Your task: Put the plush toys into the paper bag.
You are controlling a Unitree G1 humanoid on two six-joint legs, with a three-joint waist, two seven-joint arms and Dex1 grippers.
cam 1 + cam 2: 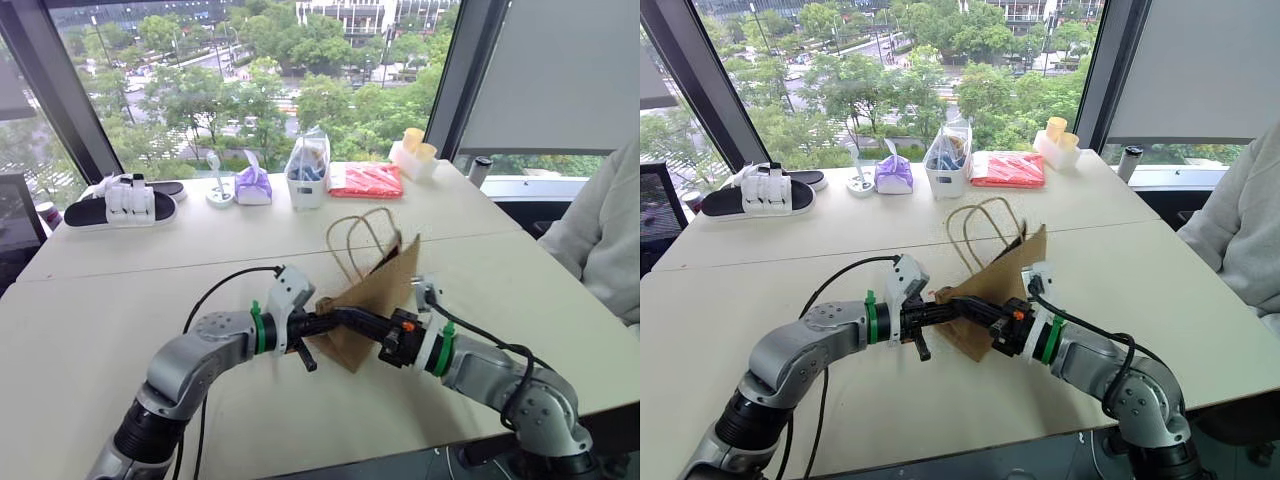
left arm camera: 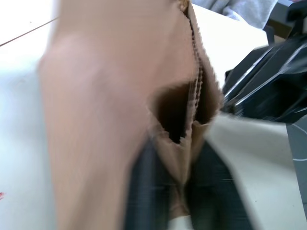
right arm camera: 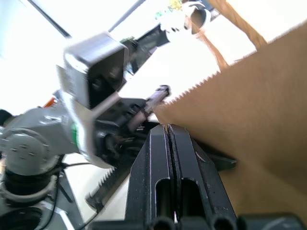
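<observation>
Brown kraft paper is what only my left gripper is pinching: my left gripper (image 1: pixel 322 325) and my right gripper (image 1: pixel 372 322) are meeting at the serrated rim of the paper bag (image 1: pixel 385 290), the left one clamping tight on that edge, holding the bag tilted above the table (image 1: pixel 120 330). Its twisted handles (image 1: pixel 358 235) are arching up behind. Farther back, near the window, sandals (image 1: pixel 125 200), a purple pouch (image 1: pixel 253 186) and a clear plastic bag (image 1: pixel 308 172) are sitting in a row.

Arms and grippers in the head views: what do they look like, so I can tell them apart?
Both arms are silver-grey metal with green rings at the wrists and looping black cables. The left gripper and right gripper have black fingers and white wrist camera housings. The right wrist also has a small orange part.
</observation>
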